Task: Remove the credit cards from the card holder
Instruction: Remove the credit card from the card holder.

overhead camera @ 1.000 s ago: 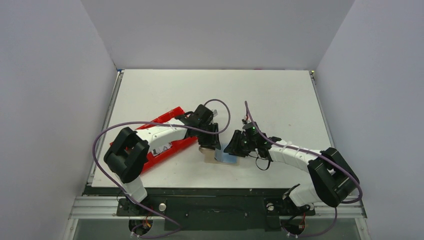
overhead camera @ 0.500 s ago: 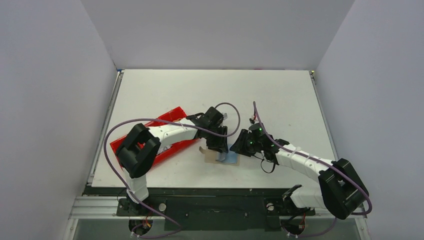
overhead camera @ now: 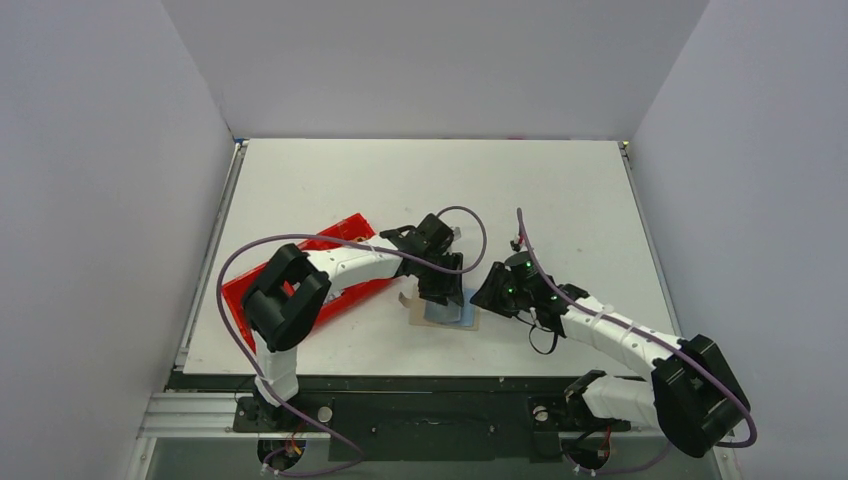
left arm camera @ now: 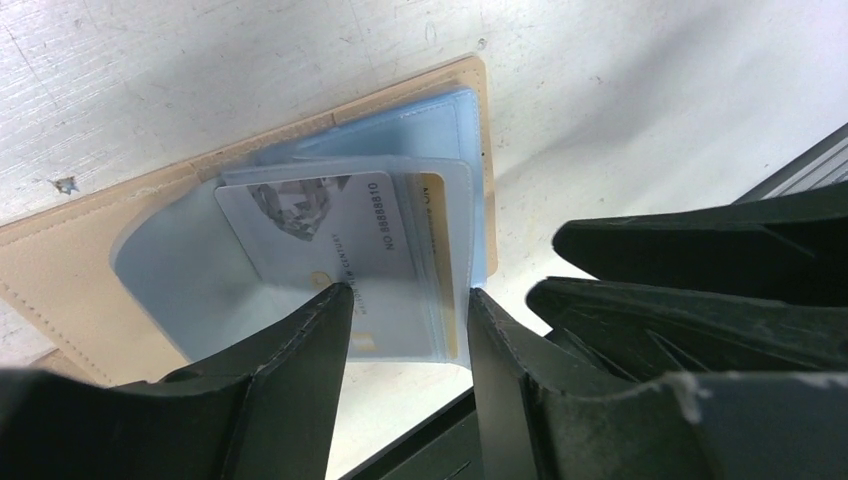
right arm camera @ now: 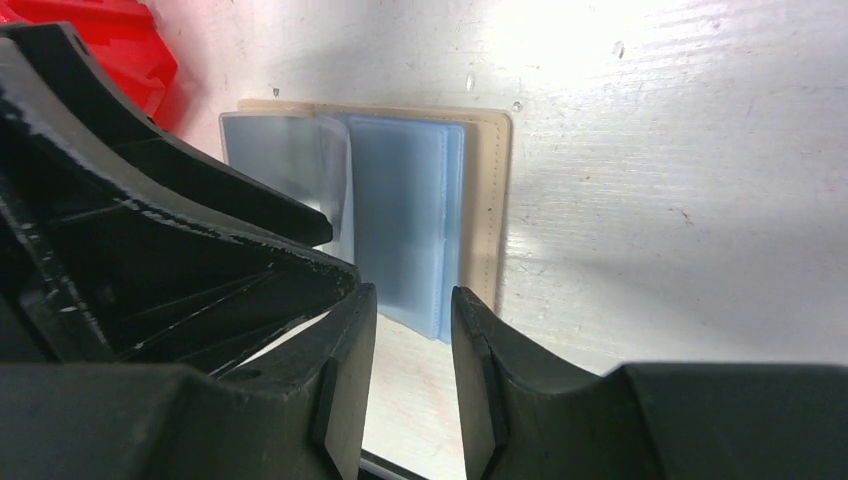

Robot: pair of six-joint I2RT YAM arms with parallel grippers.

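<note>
card holder (overhead camera: 450, 316) near red tray (overhead camera: 338, 233); left gripper (left arm camera: 408, 298) seemingly above it.

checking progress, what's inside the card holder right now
The open card holder holds a pale printed card in clear sleeves and a card with a gold strip. The left gripper covers the pale card's lower edge.

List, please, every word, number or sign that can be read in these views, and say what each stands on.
"NO 9888810": printed on the pale card tucked in the card holder, seen in the left wrist view; the digits are slightly soft.
"CENTURY": on the same card, at the end of the line beside the number; the word before it is too blurred to read.
"NO": on the gold strip of the second card.
No other text is legible in any view.
</note>
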